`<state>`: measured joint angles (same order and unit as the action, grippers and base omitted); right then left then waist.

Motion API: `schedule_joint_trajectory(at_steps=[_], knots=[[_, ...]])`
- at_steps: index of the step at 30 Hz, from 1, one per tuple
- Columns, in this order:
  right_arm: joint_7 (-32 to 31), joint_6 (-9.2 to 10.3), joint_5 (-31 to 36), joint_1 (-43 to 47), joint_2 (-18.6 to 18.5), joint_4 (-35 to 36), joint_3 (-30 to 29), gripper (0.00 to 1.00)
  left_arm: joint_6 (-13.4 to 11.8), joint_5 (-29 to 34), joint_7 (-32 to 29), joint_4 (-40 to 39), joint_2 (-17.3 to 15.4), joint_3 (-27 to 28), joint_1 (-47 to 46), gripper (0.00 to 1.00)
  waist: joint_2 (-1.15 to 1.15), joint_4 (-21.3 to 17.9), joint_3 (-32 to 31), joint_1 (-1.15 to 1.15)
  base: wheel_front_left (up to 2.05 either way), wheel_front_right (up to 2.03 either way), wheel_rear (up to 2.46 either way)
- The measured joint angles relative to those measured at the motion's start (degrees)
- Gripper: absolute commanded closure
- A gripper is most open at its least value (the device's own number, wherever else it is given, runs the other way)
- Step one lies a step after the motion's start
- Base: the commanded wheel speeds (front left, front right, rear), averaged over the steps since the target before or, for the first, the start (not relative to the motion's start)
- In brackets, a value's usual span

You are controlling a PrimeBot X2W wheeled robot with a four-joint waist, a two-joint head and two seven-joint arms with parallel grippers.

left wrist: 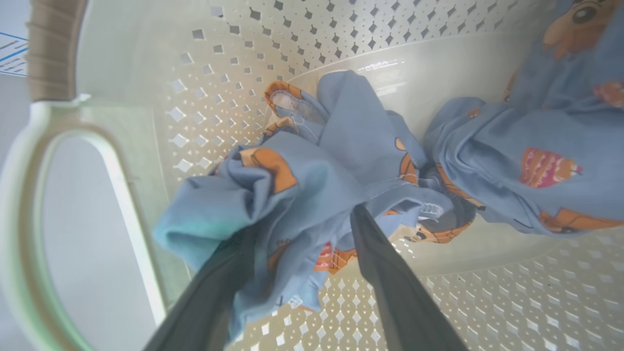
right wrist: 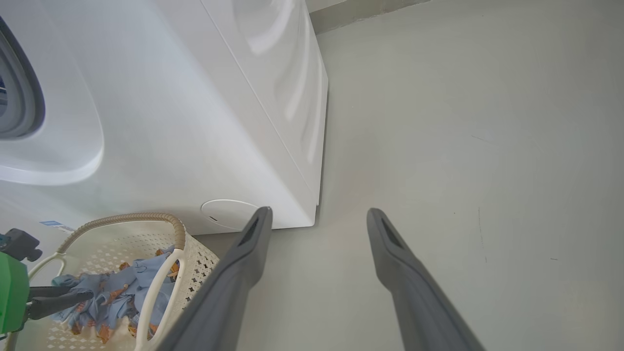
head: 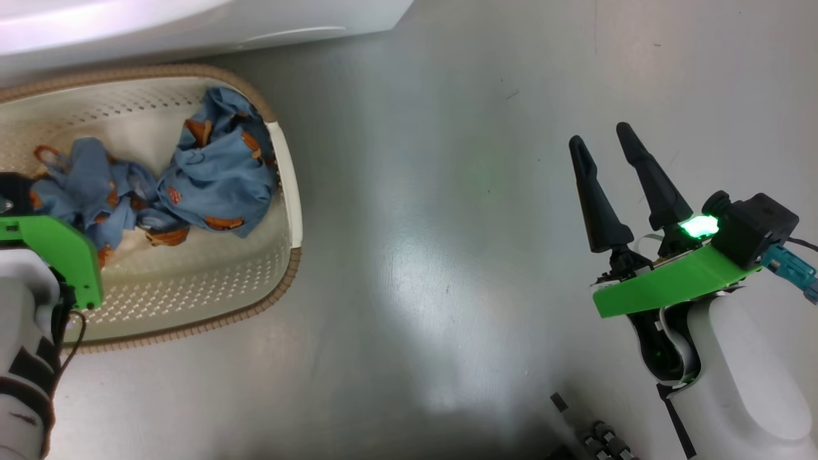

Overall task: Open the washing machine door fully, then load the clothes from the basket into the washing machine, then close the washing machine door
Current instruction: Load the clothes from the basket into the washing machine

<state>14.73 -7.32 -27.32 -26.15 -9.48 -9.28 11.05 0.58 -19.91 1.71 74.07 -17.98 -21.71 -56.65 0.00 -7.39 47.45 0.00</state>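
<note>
**Left pincer spread over the clothes in the basket, right pincer idle above the floor**

From my head, the small cream plastic basket [head: 211,271] with perforated sides and a brown woven-look rim sits on the left of the grey floor [head: 447,191], just beside the foot of the big white washing machine [head: 192,25] at the far edge. The clothes [head: 211,172], two crumpled bundles of light blue fabric with orange-brown figures, lie inside it, touching each other. My left arm's green bracket [head: 57,249] covers only an edge of the near left bundle. Well apart on the right, my right pincer [head: 599,135] hangs over bare floor with its two dark fingers apart and nothing between them.

Along my left wrist, my left pincer [left wrist: 302,224] stands wide, its fingers down in the basket on either side of a fold of the nearer bundle. The cloth lies between them, but they are not pressed together on it. The second bundle rests to the right.

Along my right wrist, the spread fingers frame the floor beside the washing machine's corner, and the basket with the clothes shows at the lower left.
</note>
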Motion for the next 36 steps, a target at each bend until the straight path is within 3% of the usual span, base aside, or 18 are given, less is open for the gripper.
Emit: schedule_joint_trajectory(at_steps=[1,2,3,5,6,12,17,28,36], knots=[[0.0,0.00,0.0,0.0,0.0,0.0,0.0,0.00,-0.2,0.0,-0.2,0.0,-0.2,-0.1,0.0,0.22,0.00,-0.1,0.1,0.00,0.00,0.00,0.00],[0.0,0.00,0.0,0.0,0.0,0.0,0.1,0.00,-0.3,0.0,-0.3,0.0,-0.3,-0.2,0.0,0.51,0.00,-0.1,0.1,0.00,0.00,0.00,0.00],[0.0,0.00,0.0,0.0,0.0,0.0,0.1,0.00,-0.3,0.0,-0.3,0.0,-0.3,-0.3,-0.1,0.61,0.00,-0.1,0.2,0.00,0.00,0.00,0.00],[0.0,0.00,0.0,-0.2,0.0,0.0,0.1,0.00,-0.3,0.0,-0.7,0.0,-0.4,-0.4,-0.3,0.91,0.00,-0.1,0.2,0.00,0.00,0.00,0.00],[0.0,0.00,0.0,-0.5,0.0,0.0,0.1,0.00,-0.3,0.0,-0.8,0.0,-0.5,-0.5,-0.3,1.00,0.00,-0.1,0.2,0.00,0.00,0.00,0.00],[0.0,0.00,0.0,-1.0,0.0,0.0,0.1,0.00,-0.7,-0.5,-0.5,0.0,-0.3,-0.5,-0.8,1.00,0.00,0.1,-0.3,0.00,0.00,0.00,0.00],[0.0,0.00,0.0,-1.0,0.0,-0.2,-0.2,0.00,-0.5,-3.9,3.2,0.1,1.5,1.4,-0.7,1.00,0.00,0.8,-1.9,0.00,0.00,0.00,0.00],[0.0,0.00,0.0,1.3,-0.5,-2.0,-0.9,0.00,5.3,-13.0,12.0,-0.2,6.6,8.3,4.5,1.00,0.00,2.7,-9.1,0.00,0.00,0.00,0.00],[0.0,0.00,-0.6,6.4,-1.5,-3.3,-1.4,0.00,6.5,-13.6,12.5,-8.6,7.3,10.5,11.9,1.00,0.00,3.8,-16.7,0.00,0.00,0.00,0.00]])
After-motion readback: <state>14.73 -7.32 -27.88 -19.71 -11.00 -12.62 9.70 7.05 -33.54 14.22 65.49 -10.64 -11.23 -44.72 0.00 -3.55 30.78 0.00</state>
